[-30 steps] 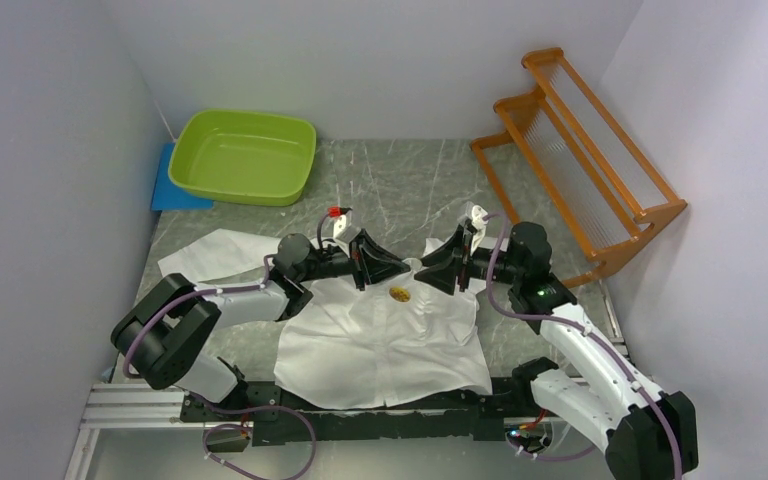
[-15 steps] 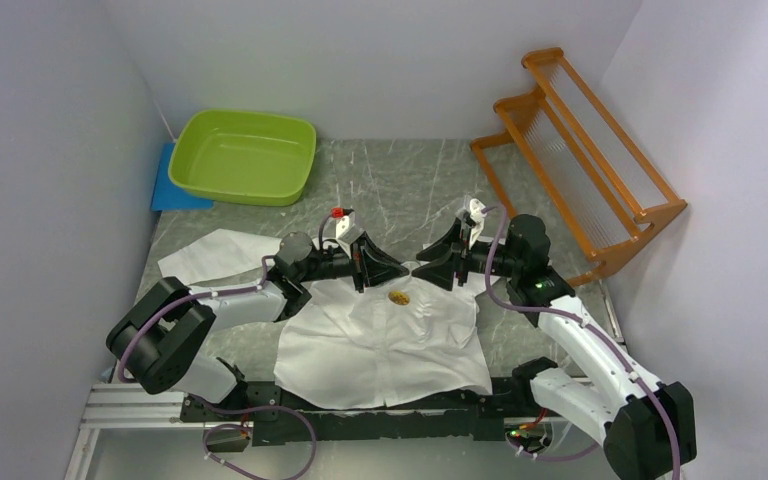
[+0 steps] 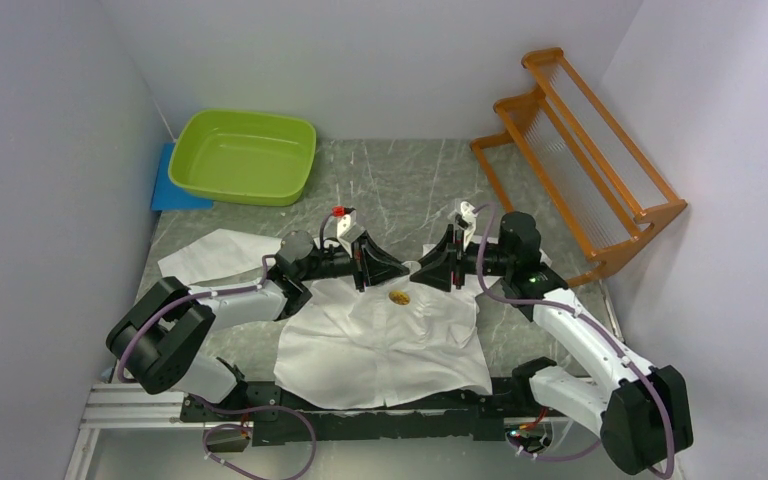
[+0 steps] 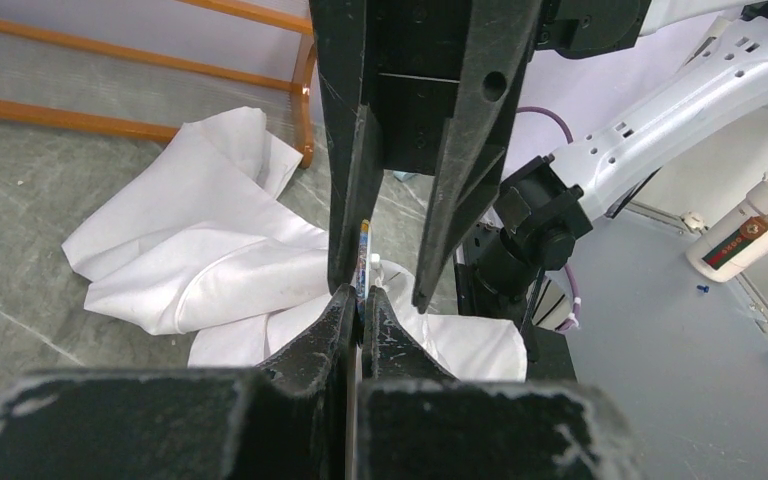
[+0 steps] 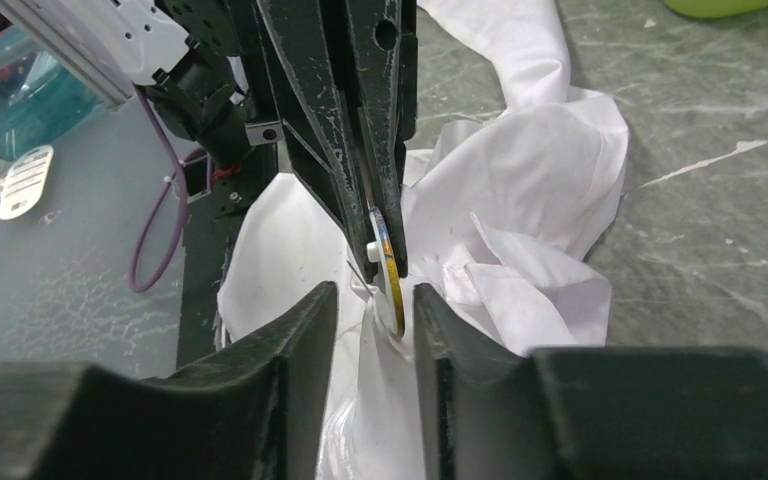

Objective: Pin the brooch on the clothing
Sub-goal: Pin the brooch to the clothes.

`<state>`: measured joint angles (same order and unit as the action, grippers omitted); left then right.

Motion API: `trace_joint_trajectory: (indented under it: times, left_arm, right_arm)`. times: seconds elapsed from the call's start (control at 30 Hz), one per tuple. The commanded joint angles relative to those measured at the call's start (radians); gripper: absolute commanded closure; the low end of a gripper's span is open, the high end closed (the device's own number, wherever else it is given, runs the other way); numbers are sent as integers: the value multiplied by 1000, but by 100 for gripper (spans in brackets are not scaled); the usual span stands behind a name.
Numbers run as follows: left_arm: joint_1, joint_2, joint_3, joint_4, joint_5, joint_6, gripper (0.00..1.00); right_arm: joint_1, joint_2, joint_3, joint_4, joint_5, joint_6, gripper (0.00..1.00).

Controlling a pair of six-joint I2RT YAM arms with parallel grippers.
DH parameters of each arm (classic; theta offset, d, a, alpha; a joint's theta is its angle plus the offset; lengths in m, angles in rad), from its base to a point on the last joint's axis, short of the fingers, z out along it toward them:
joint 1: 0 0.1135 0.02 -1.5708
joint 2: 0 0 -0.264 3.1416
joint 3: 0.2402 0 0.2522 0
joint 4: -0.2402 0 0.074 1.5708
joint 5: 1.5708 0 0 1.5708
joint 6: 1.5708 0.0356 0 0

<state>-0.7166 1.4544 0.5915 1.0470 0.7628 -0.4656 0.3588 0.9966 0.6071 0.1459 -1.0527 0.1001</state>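
Beyond clothing [image 3: 380, 340], green basin [image 3: 245, 160]

Brooch [image 5: 390, 268] edge-on, shirt [image 3: 380, 345] partly masked
In both wrist views the brooch shows only its rim between the fingertips, its face turned away; the left gripper [image 4: 360, 302] seems to pinch it, though cloth may be caught too. From above its design is too small to read, and the shirt's collar lies hidden beneath both sets of fingers.

White walls [image 3: 360, 60]; grey marbled tabletop [image 3: 410, 180]; orange rack [image 3: 580, 150] right; green basin [image 3: 245, 157] far left.
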Motion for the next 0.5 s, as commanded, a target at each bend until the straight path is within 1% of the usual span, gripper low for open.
trace_joint_trajectory:
  times: [0.0, 0.27, 0.37, 0.47]
  left_arm:
    - [2, -23, 43, 19, 11, -10, 98]
    - [1, -39, 47, -13, 12, 5, 97]
    - [1, -40, 52, -24, 15, 5, 97]
    - [1, -36, 60, -31, 18, 2, 97]
  right_arm:
    - [0, 11, 39, 40, -32, -2, 68]
    - [1, 34, 62, 56, -7, 41, 80]
    - [2, 52, 93, -4, 1, 27, 91]
    - [2, 65, 114, -47, 18, 12, 91]
